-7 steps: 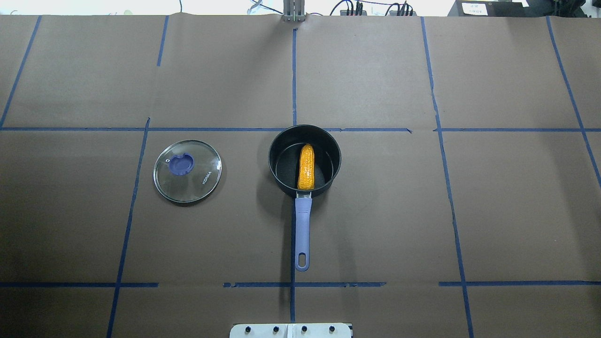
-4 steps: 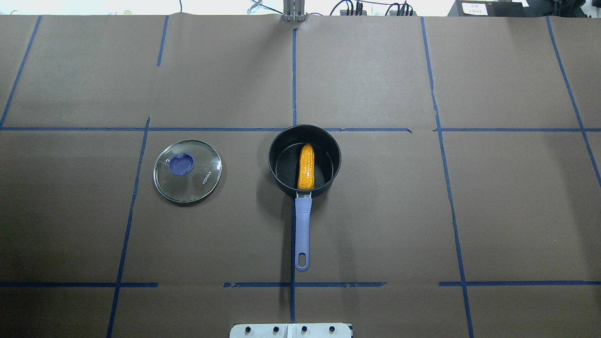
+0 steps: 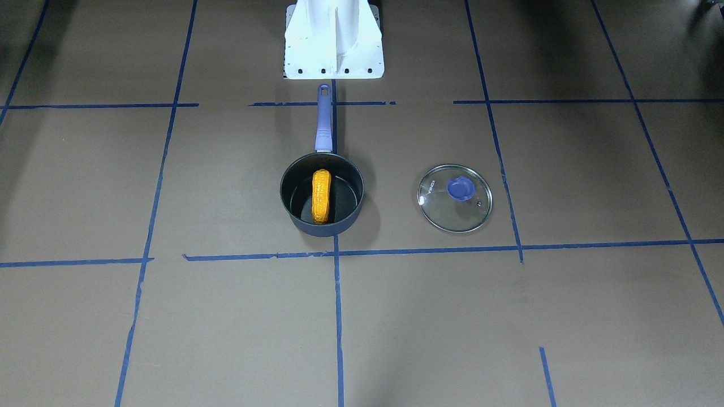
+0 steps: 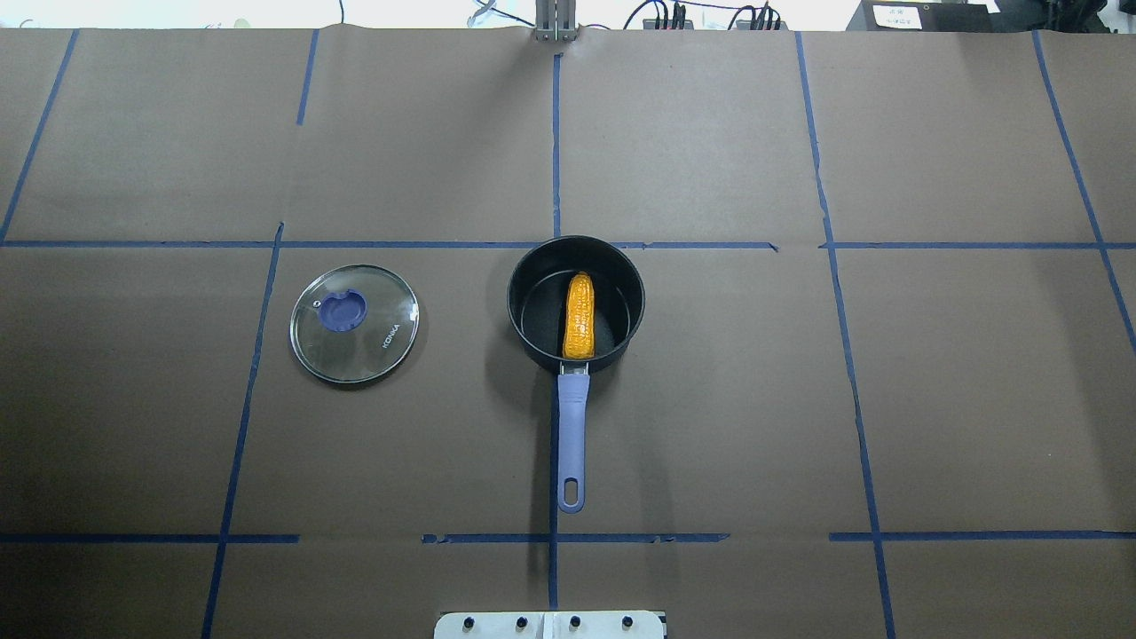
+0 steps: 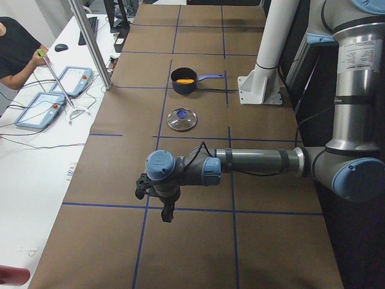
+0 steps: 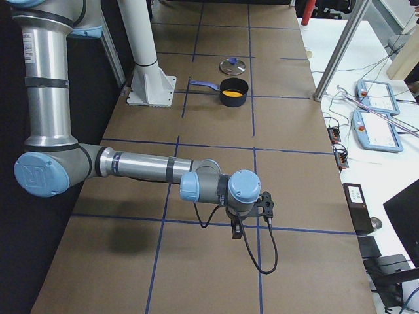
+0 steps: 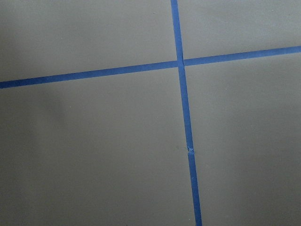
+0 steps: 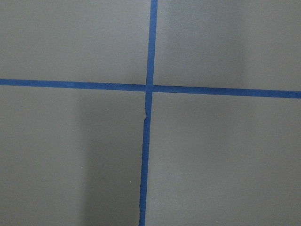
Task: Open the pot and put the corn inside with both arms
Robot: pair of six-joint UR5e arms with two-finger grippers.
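Overhead exterior: pot (image 4: 531, 348) uncovered at frame centre, corn (image 4: 579, 316) lying inside it. Lid (image 4: 373, 342) flat on table (image 4: 799, 399) at centre left, well apart from pot. Left gripper (image 5: 166, 212) and right gripper (image 6: 236, 230) show only in side views, lower centre of frame; can't tell if fingers are apart or together

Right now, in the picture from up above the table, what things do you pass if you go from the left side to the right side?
glass lid → pot, which has the corn lying inside it
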